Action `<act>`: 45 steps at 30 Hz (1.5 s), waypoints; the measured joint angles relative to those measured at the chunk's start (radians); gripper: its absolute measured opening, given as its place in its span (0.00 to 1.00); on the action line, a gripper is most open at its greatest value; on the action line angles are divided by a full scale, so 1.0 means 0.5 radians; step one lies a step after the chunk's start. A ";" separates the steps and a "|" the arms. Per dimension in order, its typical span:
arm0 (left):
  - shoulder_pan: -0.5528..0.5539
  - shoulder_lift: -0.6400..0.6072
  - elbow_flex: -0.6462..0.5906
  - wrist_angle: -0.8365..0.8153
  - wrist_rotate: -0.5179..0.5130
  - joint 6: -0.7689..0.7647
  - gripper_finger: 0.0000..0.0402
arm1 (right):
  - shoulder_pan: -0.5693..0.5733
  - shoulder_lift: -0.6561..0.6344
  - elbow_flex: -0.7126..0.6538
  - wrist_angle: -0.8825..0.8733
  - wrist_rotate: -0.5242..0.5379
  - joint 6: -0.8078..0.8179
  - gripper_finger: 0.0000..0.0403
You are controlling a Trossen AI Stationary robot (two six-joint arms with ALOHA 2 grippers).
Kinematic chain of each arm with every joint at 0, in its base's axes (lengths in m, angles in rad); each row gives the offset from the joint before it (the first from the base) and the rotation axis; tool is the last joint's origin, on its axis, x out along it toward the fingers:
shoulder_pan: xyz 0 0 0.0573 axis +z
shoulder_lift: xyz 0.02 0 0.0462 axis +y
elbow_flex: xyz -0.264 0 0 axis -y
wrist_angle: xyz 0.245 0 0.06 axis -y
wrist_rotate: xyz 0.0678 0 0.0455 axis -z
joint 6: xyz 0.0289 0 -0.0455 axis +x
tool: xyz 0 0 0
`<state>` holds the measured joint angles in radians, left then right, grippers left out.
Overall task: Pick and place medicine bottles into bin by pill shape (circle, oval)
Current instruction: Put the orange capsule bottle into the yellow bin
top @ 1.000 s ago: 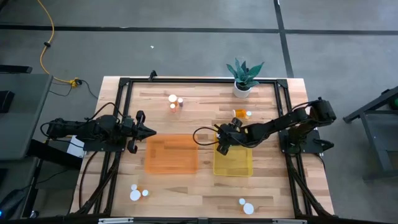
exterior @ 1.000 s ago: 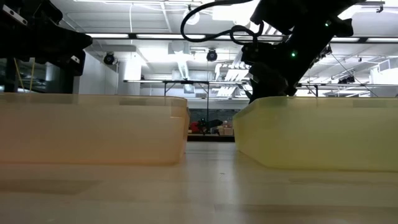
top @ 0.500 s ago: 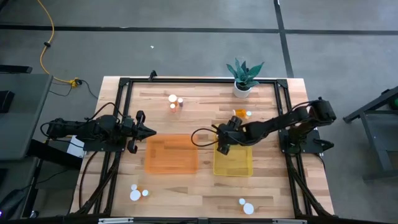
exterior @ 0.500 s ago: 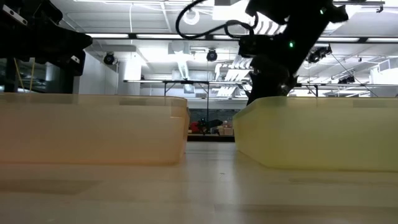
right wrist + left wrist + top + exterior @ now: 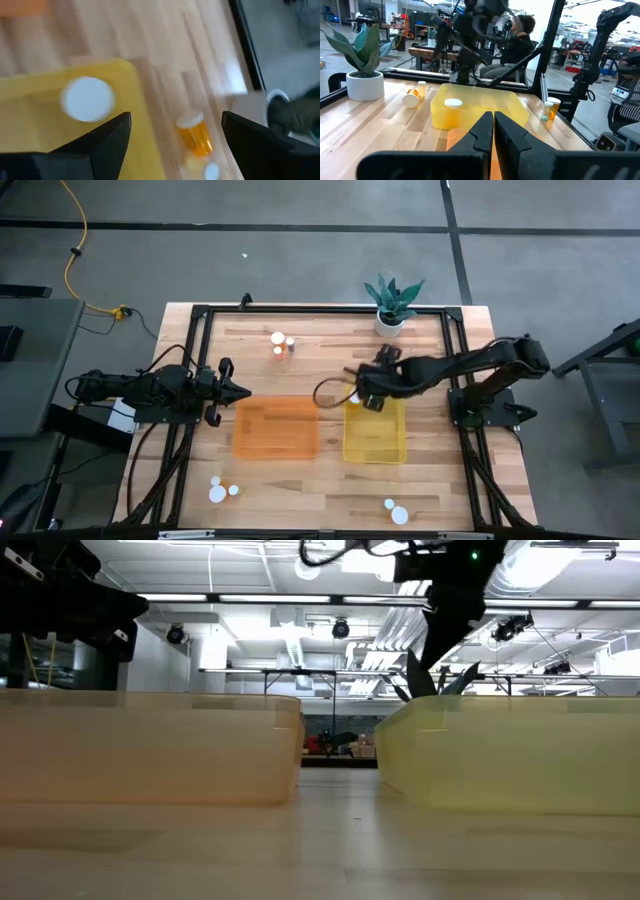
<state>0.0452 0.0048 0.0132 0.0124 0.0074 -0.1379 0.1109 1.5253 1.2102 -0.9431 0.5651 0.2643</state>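
My right gripper point(image 5: 363, 396) is open and empty, raised above the far left corner of the yellow bin point(image 5: 378, 442). A medicine bottle stands inside that bin, its white cap point(image 5: 87, 98) up; the cap also shows in the left wrist view point(image 5: 453, 103). Two more bottles point(image 5: 195, 135) are on the table past the bin's far edge, one lying on its side. My left gripper point(image 5: 240, 392) is shut and empty, left of the orange bin point(image 5: 275, 430). Other bottles stand on the table at the far middle point(image 5: 282, 343), near left point(image 5: 220, 490) and near right point(image 5: 395, 510).
A white pot with a green plant point(image 5: 390, 305) stands at the far edge, right of centre. The two bins sit side by side mid-table. A black frame point(image 5: 200, 315) runs around the tabletop. A seated person point(image 5: 520, 42) shows beyond the table's right side.
My right gripper has gone up, out of the yellow bin, and a little toward the table's far edge. My left arm has kept still.
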 joint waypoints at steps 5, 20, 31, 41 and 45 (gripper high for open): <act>0.000 0.000 0.000 0.000 0.000 0.000 0.01 | -0.238 -0.219 -0.289 0.066 -0.202 -0.009 0.76; 0.001 0.000 0.000 0.000 0.000 0.000 0.01 | -1.050 -0.047 -0.301 0.339 -0.867 -0.729 0.76; 0.000 0.000 0.000 0.000 0.000 0.000 0.01 | -1.106 0.155 -0.298 0.340 -0.998 -1.405 0.75; 0.000 0.000 0.000 0.000 0.000 0.000 0.01 | -1.109 0.294 -0.298 0.395 -0.974 -1.667 0.75; 0.000 0.000 0.000 0.000 0.000 0.000 0.01 | -1.112 0.376 -0.298 0.393 -0.974 -1.687 0.75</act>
<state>0.0454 0.0048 0.0132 0.0124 0.0074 -0.1379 -0.4450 1.7134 1.0611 -0.7465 0.0782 -0.5791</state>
